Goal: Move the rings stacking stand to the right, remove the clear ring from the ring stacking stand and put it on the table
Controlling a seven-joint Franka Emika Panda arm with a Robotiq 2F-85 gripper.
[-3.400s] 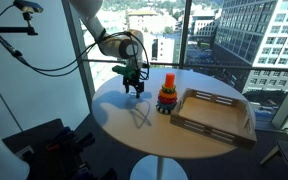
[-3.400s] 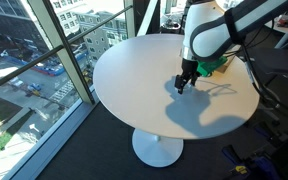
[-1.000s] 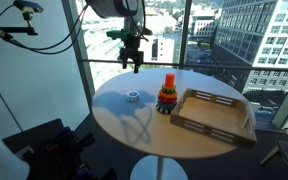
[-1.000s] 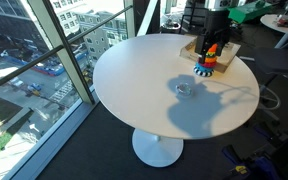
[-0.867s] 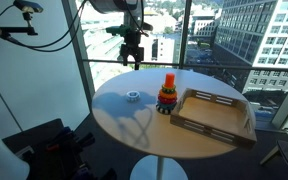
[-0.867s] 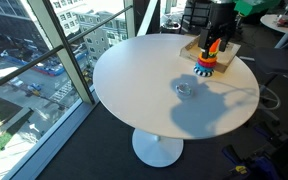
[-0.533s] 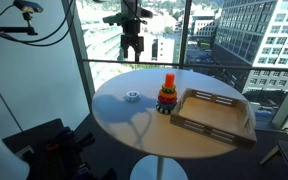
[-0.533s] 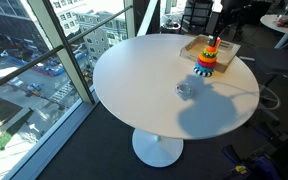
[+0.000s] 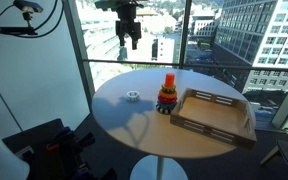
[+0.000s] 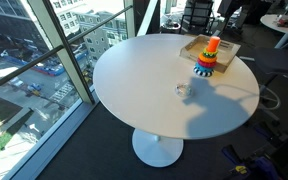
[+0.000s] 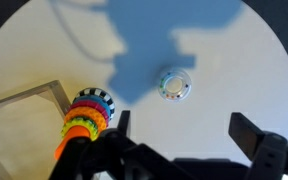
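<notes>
We count one rings stacking stand (image 9: 167,97), one clear ring (image 9: 132,96) near it on the table (image 9: 134,125), and one gripper (image 9: 133,42) high above, its jaws released.

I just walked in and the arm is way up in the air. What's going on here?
Nothing is being handled right now. The claw hangs open high above the table, holding nothing. The clear ring lies flat on the table, apart from the stand, which is upright beside the wooden tray. The ring looks already off the stand and set down.
</notes>
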